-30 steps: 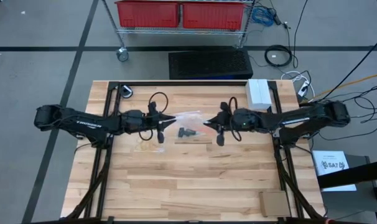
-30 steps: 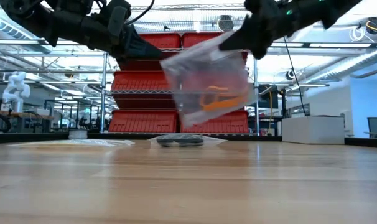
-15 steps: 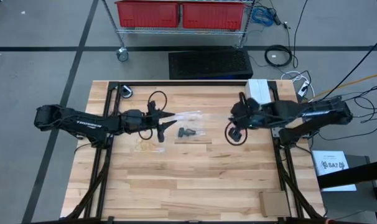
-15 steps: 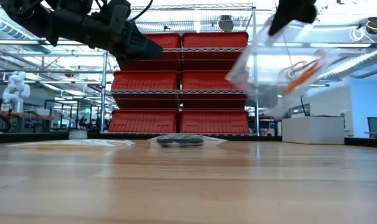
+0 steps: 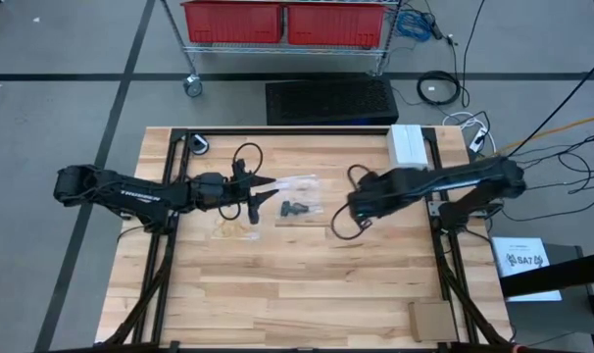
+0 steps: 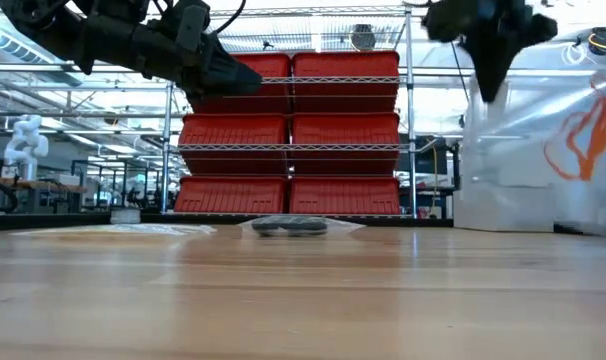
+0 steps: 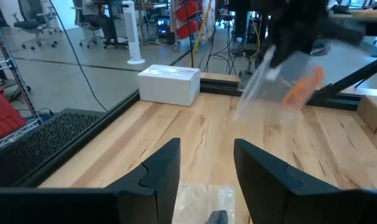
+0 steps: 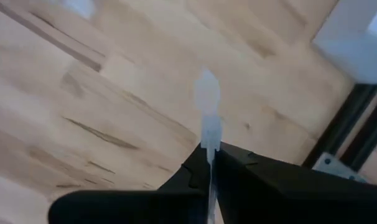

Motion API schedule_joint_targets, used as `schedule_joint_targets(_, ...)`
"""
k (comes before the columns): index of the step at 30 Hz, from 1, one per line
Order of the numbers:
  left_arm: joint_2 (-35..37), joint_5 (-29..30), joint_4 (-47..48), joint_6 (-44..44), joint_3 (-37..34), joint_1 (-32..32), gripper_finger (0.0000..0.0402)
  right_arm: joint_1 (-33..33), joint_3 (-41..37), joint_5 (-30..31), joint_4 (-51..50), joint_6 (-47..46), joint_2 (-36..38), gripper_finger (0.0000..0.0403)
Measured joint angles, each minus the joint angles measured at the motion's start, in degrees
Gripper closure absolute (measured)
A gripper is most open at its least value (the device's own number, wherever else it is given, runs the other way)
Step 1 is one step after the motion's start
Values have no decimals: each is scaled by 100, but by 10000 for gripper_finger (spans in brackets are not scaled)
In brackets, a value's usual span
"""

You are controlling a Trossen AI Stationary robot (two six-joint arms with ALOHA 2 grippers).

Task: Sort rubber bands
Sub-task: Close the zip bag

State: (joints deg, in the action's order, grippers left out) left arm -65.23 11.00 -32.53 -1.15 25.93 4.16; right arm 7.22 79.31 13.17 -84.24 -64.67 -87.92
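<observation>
My right gripper [image 6: 490, 92] is shut on a clear plastic bag [image 6: 543, 165] at the table's right middle. The bag holds orange rubber bands [image 6: 573, 140] and also shows in the left wrist view [image 7: 279, 78]. My left gripper [image 5: 266, 192] stands open and level, left of centre, touching nothing. Just beyond its fingertips a second clear bag with black rubber bands [image 5: 295, 209] lies flat on the table. Pale yellow rubber bands [image 5: 228, 231] lie on the table nearer the front, beside the left gripper. My right gripper pinches a thin edge at the top of the clear bag [image 8: 208, 135] between its two fingers. The fingers come from above and point down. The bag hangs below them, clear of the table, with the orange bands inside it.
A white box [image 5: 407, 145] stands at the far right of the table. A cardboard piece [image 5: 432, 319] lies at the near right corner. Black frame rails [image 5: 439, 211] run along both sides. Red bins [image 5: 282, 22] on a wire shelf stand beyond the far edge.
My left gripper has opened and let go of the bag that both grippers held at the table's middle. My right gripper has carried the bag toward the right edge and tipped from level to pointing down; the bag now hangs beneath it.
</observation>
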Motion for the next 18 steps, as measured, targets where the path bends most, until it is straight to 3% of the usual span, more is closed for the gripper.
schedule_joint_targets(7,0,-61,74,-2,0,-7,244,0,0,-71,1276,392,-1104,383)
schedule_joint_targets(14,0,-114,71,-3,0,-7,244,-28,0,-587,3127,1414,-1649,303)
schedule_joint_targets(18,0,-130,109,-8,0,-7,244,-101,0,-726,3342,1864,-1665,252)
